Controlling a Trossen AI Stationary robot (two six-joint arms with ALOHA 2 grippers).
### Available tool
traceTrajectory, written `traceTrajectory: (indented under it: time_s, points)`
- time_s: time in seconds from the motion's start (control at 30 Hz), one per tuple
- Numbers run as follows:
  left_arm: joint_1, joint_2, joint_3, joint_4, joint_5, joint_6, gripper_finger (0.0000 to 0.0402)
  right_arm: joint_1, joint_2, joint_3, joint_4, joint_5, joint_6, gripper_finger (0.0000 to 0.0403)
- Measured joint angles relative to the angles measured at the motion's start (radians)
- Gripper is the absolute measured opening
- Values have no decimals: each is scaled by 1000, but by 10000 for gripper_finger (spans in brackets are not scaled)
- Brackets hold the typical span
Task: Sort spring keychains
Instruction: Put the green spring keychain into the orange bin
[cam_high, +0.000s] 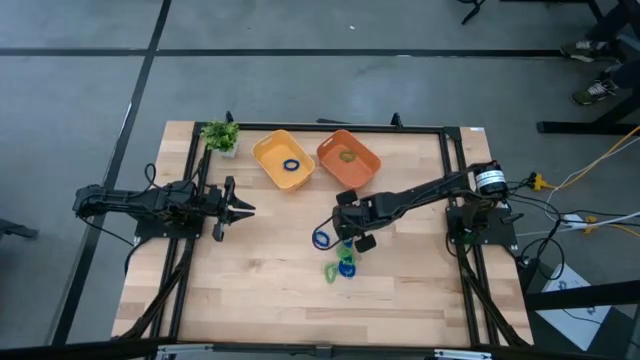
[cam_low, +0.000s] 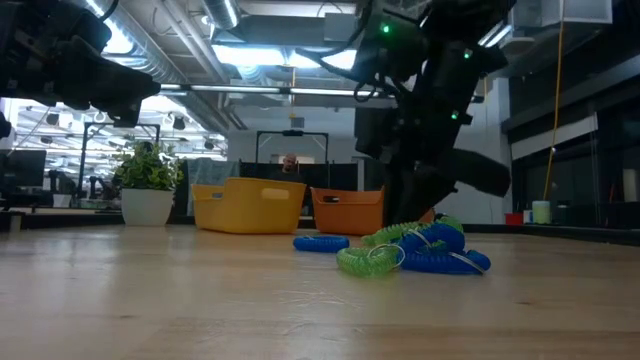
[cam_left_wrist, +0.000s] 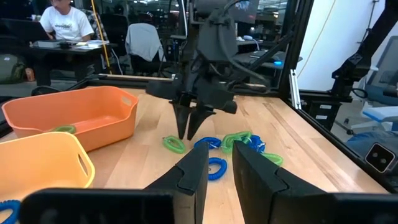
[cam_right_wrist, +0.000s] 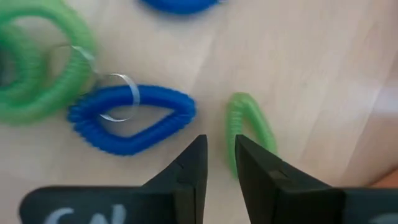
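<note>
Several blue and green spring keychains lie loose on the wooden table: at least three blue ones and two green ones. My right gripper (cam_high: 352, 238) hangs over them, pointing steeply down. Its fingers (cam_right_wrist: 219, 155) stand a narrow gap apart with nothing between them, just short of a green keychain (cam_right_wrist: 249, 127) and a blue one with a metal ring (cam_right_wrist: 130, 118). One blue keychain (cam_high: 291, 165) lies in the yellow tray (cam_high: 270, 150), and one green keychain (cam_high: 348, 155) in the orange tray (cam_high: 365, 165). My left gripper (cam_high: 240, 208) waits at the table's left, level, its fingers (cam_left_wrist: 219, 171) slightly apart and empty.
A small potted plant (cam_high: 220, 135) stands at the far left corner beside the yellow tray. A black frame (cam_high: 455, 160) runs along the table's edges. In the left wrist view a person (cam_left_wrist: 62, 22) sits at a desk beyond the table.
</note>
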Motion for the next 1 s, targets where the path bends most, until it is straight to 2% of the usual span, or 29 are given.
traceTrajectory:
  time_s: [0.43, 0.73, 0.87, 1.0]
  points:
    - [0, 0, 0, 0, 0, 0, 69, -50, -1, -65, 75, -19, -47, 83]
    - [0, 0, 0, 0, 0, 0, 68, -96, -6, -101, 111, -219, 35, 83]
    - [0, 0, 0, 0, 0, 0, 70, -97, -4, -105, 109, -230, 83, 77]
    - [0, 0, 0, 0, 0, 0, 69, -96, -3, -106, 109, -235, 87, 44]
